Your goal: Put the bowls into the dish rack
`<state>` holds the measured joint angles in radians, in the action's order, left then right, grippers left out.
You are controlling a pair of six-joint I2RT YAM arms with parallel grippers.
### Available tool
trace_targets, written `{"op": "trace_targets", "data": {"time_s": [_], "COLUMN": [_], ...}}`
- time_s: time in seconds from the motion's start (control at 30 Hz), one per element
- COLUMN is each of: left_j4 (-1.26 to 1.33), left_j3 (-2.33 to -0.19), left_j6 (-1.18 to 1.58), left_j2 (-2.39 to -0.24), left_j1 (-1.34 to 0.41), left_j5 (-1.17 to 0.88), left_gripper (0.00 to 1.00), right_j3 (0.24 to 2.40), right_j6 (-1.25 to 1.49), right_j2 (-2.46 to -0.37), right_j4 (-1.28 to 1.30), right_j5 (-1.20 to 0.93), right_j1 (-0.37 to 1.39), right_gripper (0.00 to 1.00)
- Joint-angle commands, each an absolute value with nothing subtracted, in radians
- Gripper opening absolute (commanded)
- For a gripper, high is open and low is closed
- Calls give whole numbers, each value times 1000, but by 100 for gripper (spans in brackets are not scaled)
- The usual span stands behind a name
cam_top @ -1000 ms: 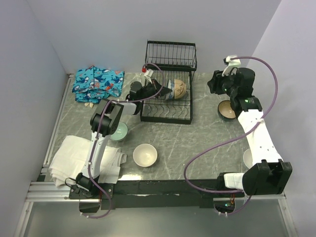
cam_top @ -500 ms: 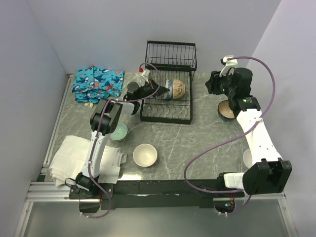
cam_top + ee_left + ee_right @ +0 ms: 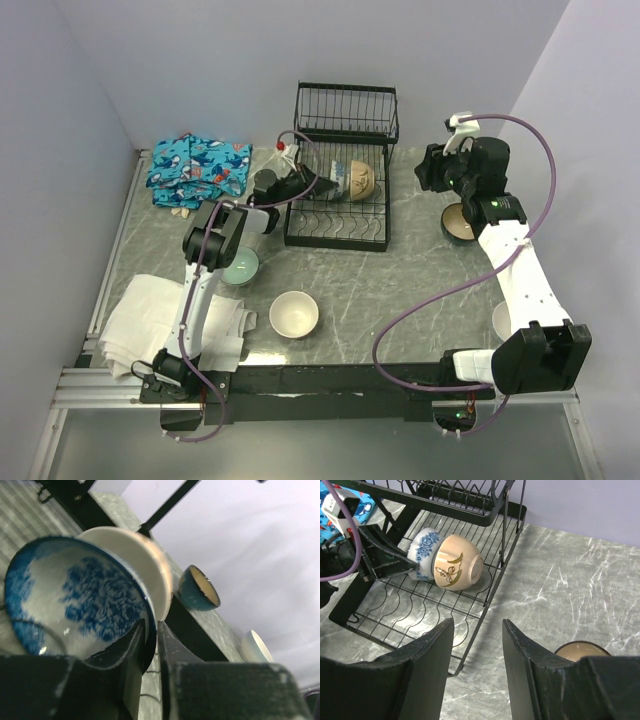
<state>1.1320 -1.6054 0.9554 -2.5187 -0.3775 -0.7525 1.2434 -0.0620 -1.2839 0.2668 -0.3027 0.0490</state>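
The black wire dish rack [image 3: 338, 232] stands at the back middle of the table. Two bowls lie on their sides in it: a blue-and-white bowl [image 3: 337, 178] and a tan bowl [image 3: 364, 180] nested against it. My left gripper [image 3: 318, 183] is opening around the blue-and-white bowl's rim [image 3: 75, 600], one finger inside and one outside. The tan bowl [image 3: 156, 567] sits right behind it. My right gripper [image 3: 432, 167] is open and empty, hovering right of the rack [image 3: 470, 510]. A brown bowl [image 3: 460, 223] sits below it.
A pale green bowl [image 3: 241, 266] and a cream bowl [image 3: 294, 313] sit on the table front left of the rack. Another bowl [image 3: 502, 320] sits by the right arm. A blue patterned cloth [image 3: 195, 168] lies back left and a white towel [image 3: 150, 320] front left.
My left wrist has shifted a little to the left, letting go of the blue-and-white bowl in the rack. My right gripper has moved slightly left toward the rack.
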Motion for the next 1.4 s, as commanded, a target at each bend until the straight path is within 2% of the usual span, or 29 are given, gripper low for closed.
{"op": "trace_targets", "data": {"time_s": [0.0,0.13,0.43,0.77,0.97,1.07,1.2,1.23,1.27,1.37], "left_j4": [1186,1180,1154,1066,973,898,630,409,287,-52], "left_j3": [-1602,-1617,-1592,-1497,-1506,-1442,-1257,-1238,-1227,-1178], "left_j6": [994,980,899,789,744,678,435,348,152,-131], "left_j2": [-2530,-2537,-2476,-2320,-2254,-2159,-1926,-1813,-1758,-1557], "left_j1": [-379,-379,-373,-338,-337,-337,-342,-350,-356,-374], "left_j5": [-781,-790,-824,-877,-959,-1015,-1048,-1031,-1013,-887], "left_gripper": [24,33,42,45,47,47,48,48,49,50], "right_j3": [1259,1264,1287,1281,1278,1247,1181,1171,1152,1131], "right_j6": [-75,-75,-75,-60,-64,-49,38,54,57,95], "right_j2": [-1282,-1293,-1302,-1279,-1262,-1232,-1198,-1200,-1206,-1277], "right_j4": [233,232,239,225,216,219,293,322,327,311], "right_j5": [-287,-288,-290,-307,-295,-276,-232,-227,-226,-259], "right_j1": [61,66,78,83,84,83,95,106,115,120], "right_gripper": [51,51,52,54,56,57,59,58,58,55]}}
